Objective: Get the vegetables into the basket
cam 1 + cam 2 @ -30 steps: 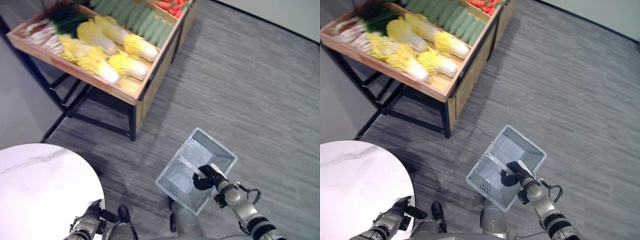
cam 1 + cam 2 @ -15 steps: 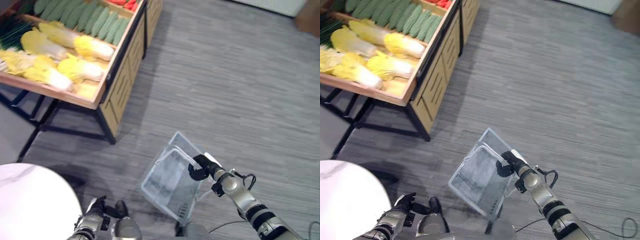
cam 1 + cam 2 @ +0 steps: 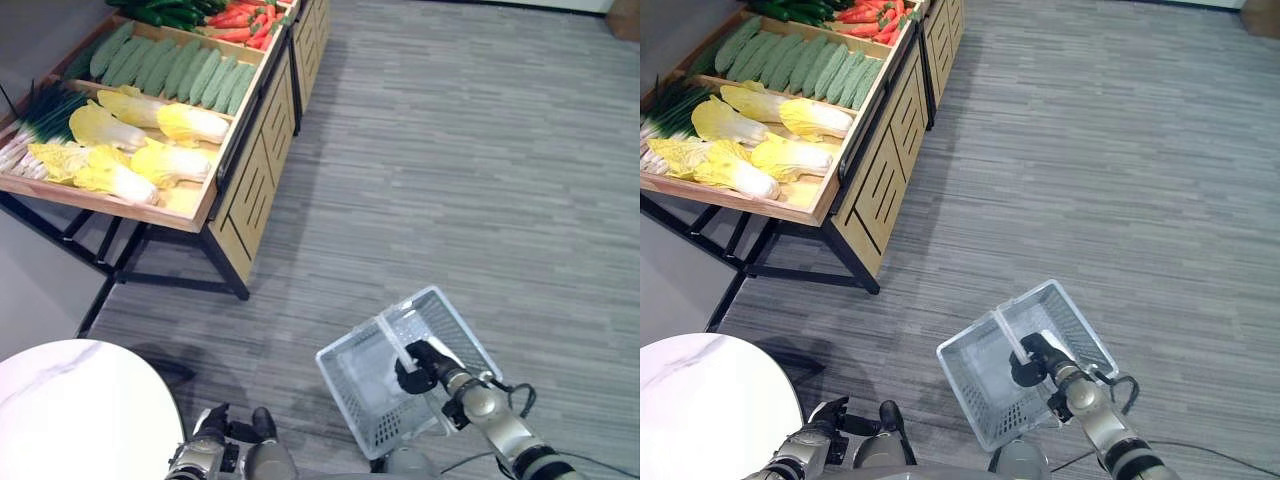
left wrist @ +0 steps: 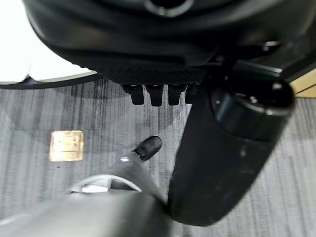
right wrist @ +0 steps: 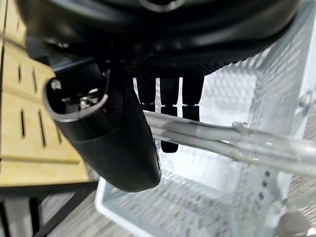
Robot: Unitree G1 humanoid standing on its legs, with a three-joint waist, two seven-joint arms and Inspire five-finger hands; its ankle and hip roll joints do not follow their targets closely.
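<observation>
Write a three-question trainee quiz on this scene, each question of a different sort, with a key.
1. True or false: the basket already holds vegetables.
2. Which hand grips the basket's handle? A) left hand B) right hand C) neither
3. Fill in: the yellow cabbages lie on the wooden ____, beside the green cucumbers.

Key: 1 false, the basket looks empty; 2 B, fingers curled round the handle while the left hand hangs low by the white round table; 3 stand.
</observation>
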